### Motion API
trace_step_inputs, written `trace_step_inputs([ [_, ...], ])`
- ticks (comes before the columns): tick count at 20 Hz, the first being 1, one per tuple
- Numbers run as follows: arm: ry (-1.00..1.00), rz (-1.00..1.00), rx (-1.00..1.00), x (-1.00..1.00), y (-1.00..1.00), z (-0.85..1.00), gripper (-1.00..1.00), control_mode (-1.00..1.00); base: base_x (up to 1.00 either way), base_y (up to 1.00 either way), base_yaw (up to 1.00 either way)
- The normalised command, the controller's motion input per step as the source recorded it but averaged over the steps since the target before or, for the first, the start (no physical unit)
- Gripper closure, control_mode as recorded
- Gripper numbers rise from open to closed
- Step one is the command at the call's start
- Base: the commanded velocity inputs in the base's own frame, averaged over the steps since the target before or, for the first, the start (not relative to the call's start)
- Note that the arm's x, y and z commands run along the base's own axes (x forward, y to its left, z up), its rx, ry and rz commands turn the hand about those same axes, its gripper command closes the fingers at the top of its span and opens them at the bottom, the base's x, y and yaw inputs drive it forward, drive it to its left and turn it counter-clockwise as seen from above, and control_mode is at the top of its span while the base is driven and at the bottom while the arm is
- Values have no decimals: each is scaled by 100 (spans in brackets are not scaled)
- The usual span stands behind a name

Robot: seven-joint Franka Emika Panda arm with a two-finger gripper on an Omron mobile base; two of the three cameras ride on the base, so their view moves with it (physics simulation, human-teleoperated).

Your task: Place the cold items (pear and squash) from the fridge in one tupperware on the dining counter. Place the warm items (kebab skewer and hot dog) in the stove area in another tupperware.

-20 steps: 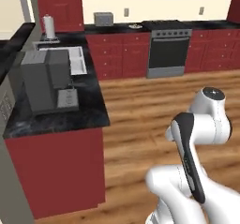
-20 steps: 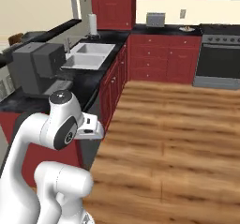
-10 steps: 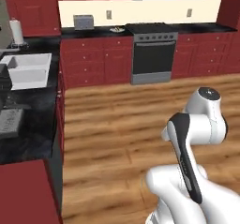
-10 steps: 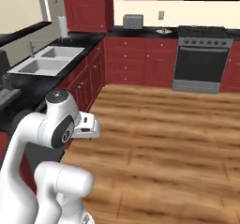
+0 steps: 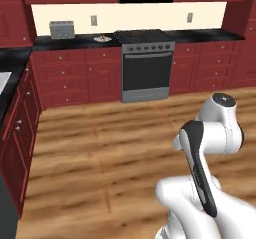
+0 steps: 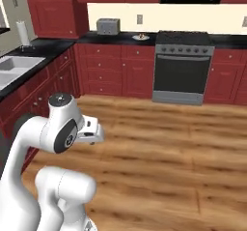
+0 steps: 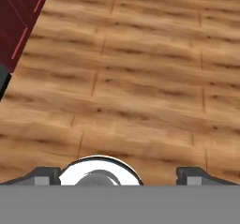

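Your gripper point(image 7: 119, 174) is wide open, holding nothing. A small plate point(image 5: 102, 39) with food sits beside the stove point(image 5: 146, 64).

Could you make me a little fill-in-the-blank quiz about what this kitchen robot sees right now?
1. The oven is built in between cabinets coloured dark ____.
2. On the counter left of the stove stands a grey ____, near a small plate.
3. The gripper points down at a floor made of ____.
4. The gripper's fingertips stand wide apart, so it is ____.

Missing words: red; toaster; wood; open
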Motion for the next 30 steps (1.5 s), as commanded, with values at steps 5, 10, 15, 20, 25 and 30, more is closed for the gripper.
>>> trace_step_inputs([
  [5,0,0,0,0,0,0,-100,100,100,-33,1],
  [10,0,0,0,0,0,0,-100,100,100,-6,10],
  [15,0,0,0,0,0,0,-100,100,100,-2,7],
  [20,0,0,0,0,0,0,-100,100,100,0,0],
  [25,0,0,0,0,0,0,-100,100,100,0,0],
  [30,0,0,0,0,0,0,-100,100,100,9,0],
])
